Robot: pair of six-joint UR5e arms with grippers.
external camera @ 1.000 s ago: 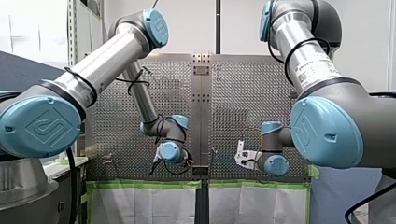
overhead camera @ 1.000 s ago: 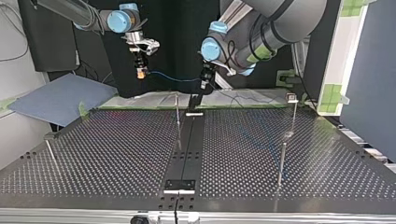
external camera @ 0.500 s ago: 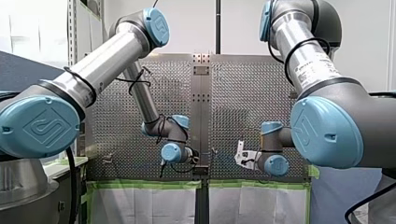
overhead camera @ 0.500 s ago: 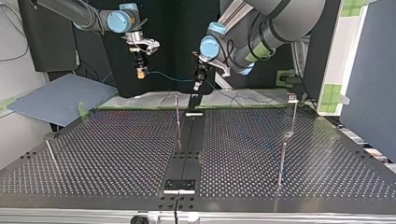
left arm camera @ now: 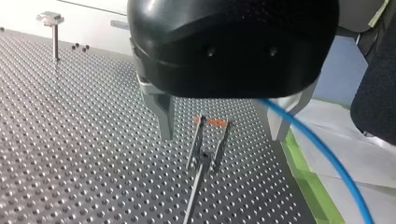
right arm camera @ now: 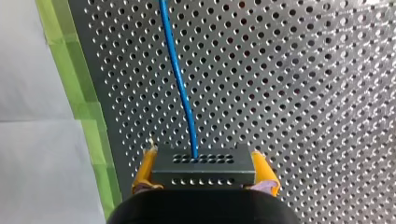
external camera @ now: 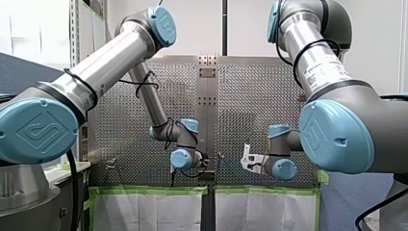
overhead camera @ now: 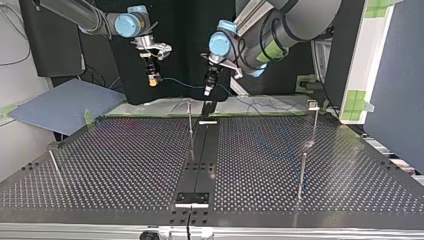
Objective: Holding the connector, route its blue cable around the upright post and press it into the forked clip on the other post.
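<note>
Right wrist view has my right gripper clamped on the connector, its yellow pads pressed against the block's two short ends. From the block's holed face the blue cable runs out ahead of the fingers, bowing gently in front of the perforated panel.

In the left wrist view my left gripper has its metal fingers wide apart, holding nothing. The cable passes just beside one finger; whether it touches I cannot tell. Below and between those fingers stands the forked clip, orange-tipped. A capped post is well apart, far ahead.

I judge the connector rigid and light, so the pinch on its ends suits it. The cable looks thin, pliant and a little springy. It is likely to slide through an open grip and to strain where it enters the block, so any pull should be gentle.
</note>
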